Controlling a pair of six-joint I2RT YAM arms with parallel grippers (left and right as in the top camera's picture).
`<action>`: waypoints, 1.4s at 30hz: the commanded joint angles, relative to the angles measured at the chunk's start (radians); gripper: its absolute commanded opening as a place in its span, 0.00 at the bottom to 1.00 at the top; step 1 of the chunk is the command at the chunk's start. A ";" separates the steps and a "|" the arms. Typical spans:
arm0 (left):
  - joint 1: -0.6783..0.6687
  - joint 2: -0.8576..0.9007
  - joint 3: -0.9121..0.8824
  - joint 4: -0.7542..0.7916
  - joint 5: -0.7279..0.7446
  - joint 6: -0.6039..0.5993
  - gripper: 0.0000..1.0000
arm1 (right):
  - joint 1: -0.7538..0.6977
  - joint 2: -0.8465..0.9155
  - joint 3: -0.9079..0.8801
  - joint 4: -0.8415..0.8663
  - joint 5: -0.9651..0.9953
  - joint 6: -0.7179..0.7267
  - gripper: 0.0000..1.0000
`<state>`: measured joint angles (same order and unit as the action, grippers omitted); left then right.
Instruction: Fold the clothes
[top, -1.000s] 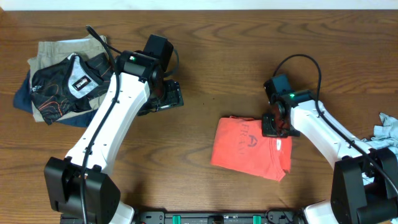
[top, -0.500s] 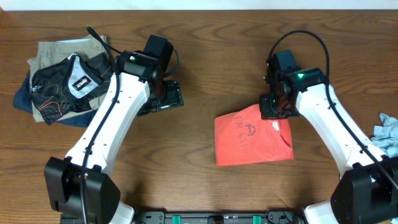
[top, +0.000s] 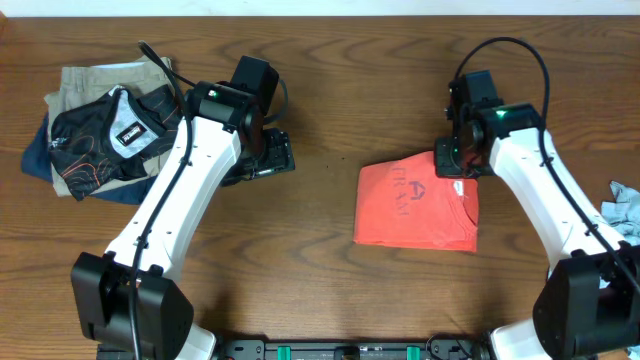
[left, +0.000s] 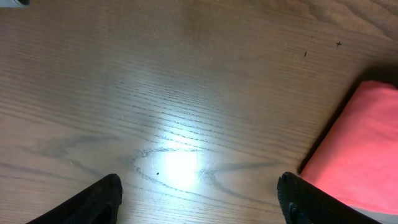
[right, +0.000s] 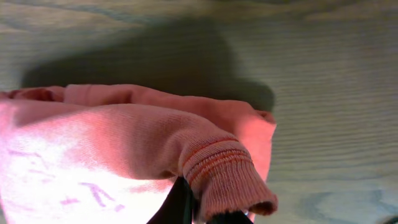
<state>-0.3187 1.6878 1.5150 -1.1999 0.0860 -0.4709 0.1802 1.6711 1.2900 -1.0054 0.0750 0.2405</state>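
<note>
The coral-red T-shirt (top: 415, 205) lies folded into a rough square on the table right of centre, lettering faintly showing. My right gripper (top: 452, 165) is at its far right corner, shut on the shirt's ribbed edge (right: 230, 177), which bunches over the fingers (right: 205, 208) in the right wrist view. My left gripper (top: 268, 158) hovers open and empty over bare wood left of the shirt; its two dark fingertips (left: 199, 199) stand wide apart, and the shirt's edge (left: 360, 155) shows at the right of the left wrist view.
A pile of other clothes (top: 105, 130), khaki, black and blue, sits at the far left. A grey-blue cloth (top: 625, 210) lies at the right edge. The wooden table (top: 330, 70) surrounds them.
My right gripper has moved away and to the right, dragging the shirt's held corner with it, so the shirt has slid and turned square to the table. The left arm has not moved.
</note>
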 joint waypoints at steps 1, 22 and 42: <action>0.002 0.007 -0.006 -0.004 -0.008 0.007 0.81 | -0.027 0.009 -0.033 0.000 0.061 -0.010 0.10; 0.001 0.008 -0.006 0.005 -0.008 0.006 0.88 | -0.061 -0.041 -0.001 0.111 -0.657 -0.232 0.01; 0.001 0.008 -0.006 -0.004 -0.008 0.007 0.88 | 0.117 0.219 -0.062 0.185 -0.223 -0.117 0.01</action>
<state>-0.3187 1.6878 1.5150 -1.1973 0.0864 -0.4706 0.2924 1.8359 1.2404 -0.8062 -0.2932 0.0616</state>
